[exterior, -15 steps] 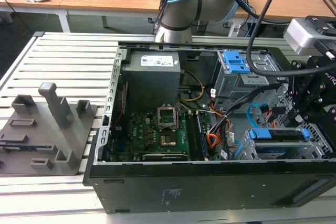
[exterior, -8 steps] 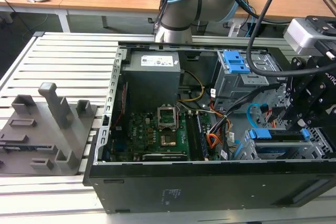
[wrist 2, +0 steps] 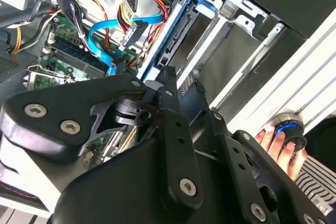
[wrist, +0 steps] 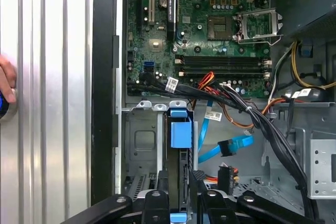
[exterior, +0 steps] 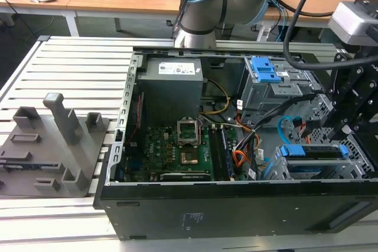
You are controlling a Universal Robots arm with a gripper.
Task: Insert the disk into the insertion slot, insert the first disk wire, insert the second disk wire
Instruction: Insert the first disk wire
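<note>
The disk (exterior: 313,153) stands on edge in its blue carrier, partly down in the insertion slot (exterior: 276,170), the low grey cage at the case's front corner on the exterior view's right. My gripper (exterior: 339,137) hangs right over it. In the first wrist view the black fingers (wrist: 157,199) flank the disk (wrist: 180,132) on both sides, part open, with the cage wall (wrist: 137,140) beside. The second disk wire (wrist: 231,145), light blue, lies loose by the cage. The first disk wire's black plug (wrist: 224,174) sits free just beyond it. The second wrist view shows the same disk (wrist 2: 176,35) and blue cable (wrist 2: 105,30).
A taller grey cage with blue latches (exterior: 266,81) stands behind the slot. The power supply (exterior: 171,84) and motherboard (exterior: 171,151) fill the case's other side. A thick black cable bundle (wrist: 262,124) crosses near the wires. A person's hand (wrist: 5,85) rests on the table outside the case.
</note>
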